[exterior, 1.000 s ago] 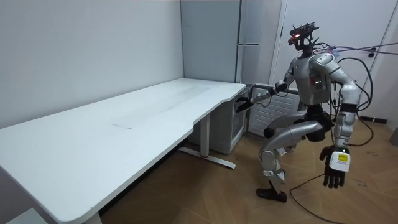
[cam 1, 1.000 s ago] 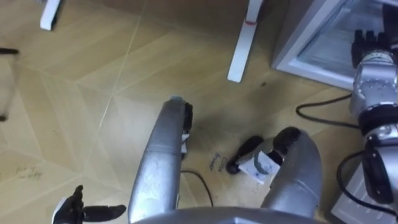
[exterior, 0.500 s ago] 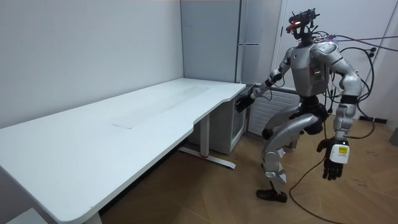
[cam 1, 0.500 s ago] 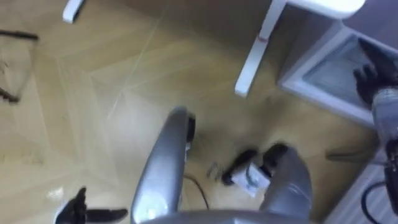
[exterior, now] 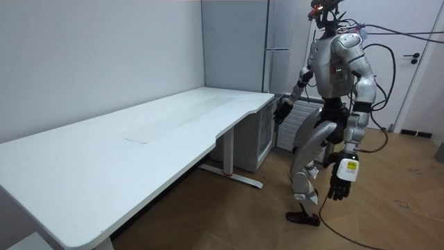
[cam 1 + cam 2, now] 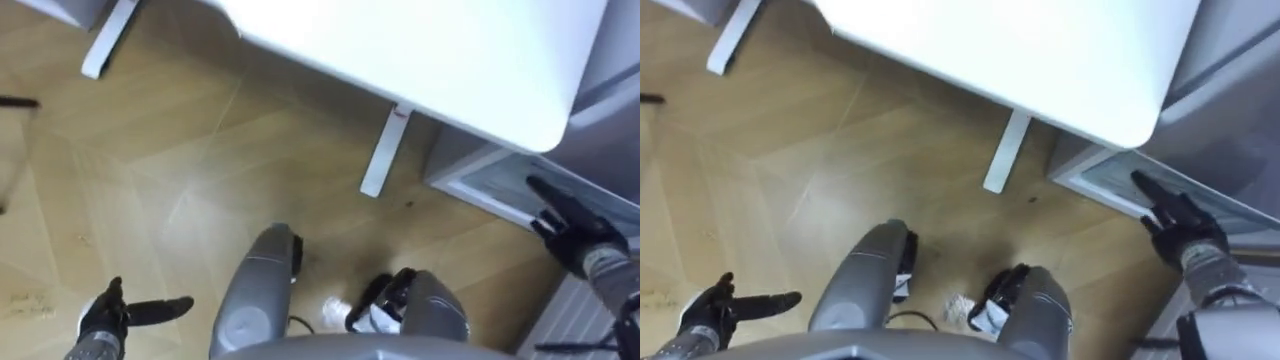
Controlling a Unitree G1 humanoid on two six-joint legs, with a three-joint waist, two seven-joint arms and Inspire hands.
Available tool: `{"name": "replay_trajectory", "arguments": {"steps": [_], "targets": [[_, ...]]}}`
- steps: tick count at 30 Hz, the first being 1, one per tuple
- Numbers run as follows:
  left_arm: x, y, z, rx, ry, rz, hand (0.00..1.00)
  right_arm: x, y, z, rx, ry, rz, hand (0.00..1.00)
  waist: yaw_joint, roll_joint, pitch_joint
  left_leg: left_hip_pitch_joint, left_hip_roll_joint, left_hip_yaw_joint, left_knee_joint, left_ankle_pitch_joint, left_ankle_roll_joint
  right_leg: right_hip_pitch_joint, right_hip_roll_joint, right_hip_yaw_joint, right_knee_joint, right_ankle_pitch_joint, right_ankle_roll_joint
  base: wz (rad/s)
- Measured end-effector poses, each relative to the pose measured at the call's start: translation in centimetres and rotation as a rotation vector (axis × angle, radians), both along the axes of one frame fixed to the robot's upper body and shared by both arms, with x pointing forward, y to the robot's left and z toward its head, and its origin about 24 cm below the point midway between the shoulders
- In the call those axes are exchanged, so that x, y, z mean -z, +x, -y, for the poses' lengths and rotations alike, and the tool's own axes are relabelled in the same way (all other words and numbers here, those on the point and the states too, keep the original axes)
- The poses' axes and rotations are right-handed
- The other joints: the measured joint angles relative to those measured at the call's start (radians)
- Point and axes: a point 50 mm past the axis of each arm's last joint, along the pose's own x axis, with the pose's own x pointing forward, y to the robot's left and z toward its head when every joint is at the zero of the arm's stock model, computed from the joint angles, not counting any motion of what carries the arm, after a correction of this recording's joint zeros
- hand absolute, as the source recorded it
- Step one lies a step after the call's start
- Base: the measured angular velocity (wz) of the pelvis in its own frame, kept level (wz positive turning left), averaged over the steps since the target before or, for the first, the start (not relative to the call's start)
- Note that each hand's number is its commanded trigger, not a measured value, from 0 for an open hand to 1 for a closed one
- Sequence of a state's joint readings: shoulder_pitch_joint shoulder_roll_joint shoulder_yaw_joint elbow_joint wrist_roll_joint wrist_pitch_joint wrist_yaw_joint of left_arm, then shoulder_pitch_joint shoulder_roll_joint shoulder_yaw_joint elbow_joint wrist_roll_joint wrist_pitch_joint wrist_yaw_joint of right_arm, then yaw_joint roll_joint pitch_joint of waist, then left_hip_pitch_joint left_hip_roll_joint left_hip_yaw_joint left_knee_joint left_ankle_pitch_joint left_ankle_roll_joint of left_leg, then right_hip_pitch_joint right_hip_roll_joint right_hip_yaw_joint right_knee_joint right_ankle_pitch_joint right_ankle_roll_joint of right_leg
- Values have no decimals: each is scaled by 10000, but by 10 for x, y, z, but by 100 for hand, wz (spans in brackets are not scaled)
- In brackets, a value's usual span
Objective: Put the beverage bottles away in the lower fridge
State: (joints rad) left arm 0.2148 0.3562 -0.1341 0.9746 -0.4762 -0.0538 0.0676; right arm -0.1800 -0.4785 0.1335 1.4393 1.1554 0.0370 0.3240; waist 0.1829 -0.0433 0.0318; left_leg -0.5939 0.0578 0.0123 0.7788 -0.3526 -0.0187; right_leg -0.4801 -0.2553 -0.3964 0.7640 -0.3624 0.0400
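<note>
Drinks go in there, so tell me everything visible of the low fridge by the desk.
The low fridge is a pale grey box with a framed glass front. It stands on the floor, partly under the white desk's end. The right hand, open, is at its front; contact cannot be told.

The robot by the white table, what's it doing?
The robot stands on the wooden floor at the end of the white desk. Its right hand, fingers straight, reaches toward the low fridge with the glass front beside the desk. Its left hand hangs open at its side. Both hands are empty, so no drink is on its way in yet.
</note>
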Motion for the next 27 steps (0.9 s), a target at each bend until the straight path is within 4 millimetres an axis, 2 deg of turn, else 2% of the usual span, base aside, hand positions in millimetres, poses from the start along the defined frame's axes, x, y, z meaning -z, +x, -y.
{"name": "replay_trajectory", "arguments": {"steps": [2,4,6,7,10,13,16,22,27], "targets": [[4,-6,4,-189,-154,-222,0,8,-17,-5,-266,104,-639,0,25,25,-79,623,18,175,-489,40,11,488,124,141,-509,159,74,-22],[8,-17,8,-430,-315,-550,0,20,-48,-13,-478,290,-1558,0,-134,-15,-160,1613,22,447,-1354,200,1,1233,261,273,-1278,377,163,-25],[11,-29,12,-590,-412,-834,0,28,-66,-23,-847,464,-2150,0,-277,-128,-213,2339,21,579,-2093,384,-20,1909,388,259,-1990,580,214,-19],[13,-34,16,-675,-498,-940,0,32,-79,-27,-1037,540,-2578,0,-416,-67,-278,2763,35,631,-2489,474,-49,2283,510,256,-2446,726,233,-11],[14,-38,19,-873,-494,-993,0,41,-109,-43,-1383,911,-3364,0,-491,-185,-289,3677,74,803,-3486,721,-129,3066,764,291,-3415,1016,266,-15],[16,-43,24,-1063,-484,-1097,0,49,-130,-63,-2085,1261,-4133,0,-663,-254,-271,4454,107,956,-4095,824,-189,3714,939,352,-4034,1179,312,-15],[18,-45,28,-977,-541,-1167,0,53,-140,-77,-2275,1579,-4409,0,-840,-246,-218,5031,101,977,-4462,827,-195,4272,1039,368,-4463,1260,388,-7],[19,-45,34,-1260,-649,-1129,0,58,-147,-92,-2134,1993,-4528,0,-1035,-320,-200,5845,61,1135,-5011,833,-205,5041,1159,476,-5165,1389,504,-5],[20,-48,34,-1658,-620,-1351,0,57,-158,-92,-1222,2147,-4768,0,-1317,-247,-208,6175,56,1335,-5230,834,-204,5253,1216,710,-5439,1479,540,-13]]}}
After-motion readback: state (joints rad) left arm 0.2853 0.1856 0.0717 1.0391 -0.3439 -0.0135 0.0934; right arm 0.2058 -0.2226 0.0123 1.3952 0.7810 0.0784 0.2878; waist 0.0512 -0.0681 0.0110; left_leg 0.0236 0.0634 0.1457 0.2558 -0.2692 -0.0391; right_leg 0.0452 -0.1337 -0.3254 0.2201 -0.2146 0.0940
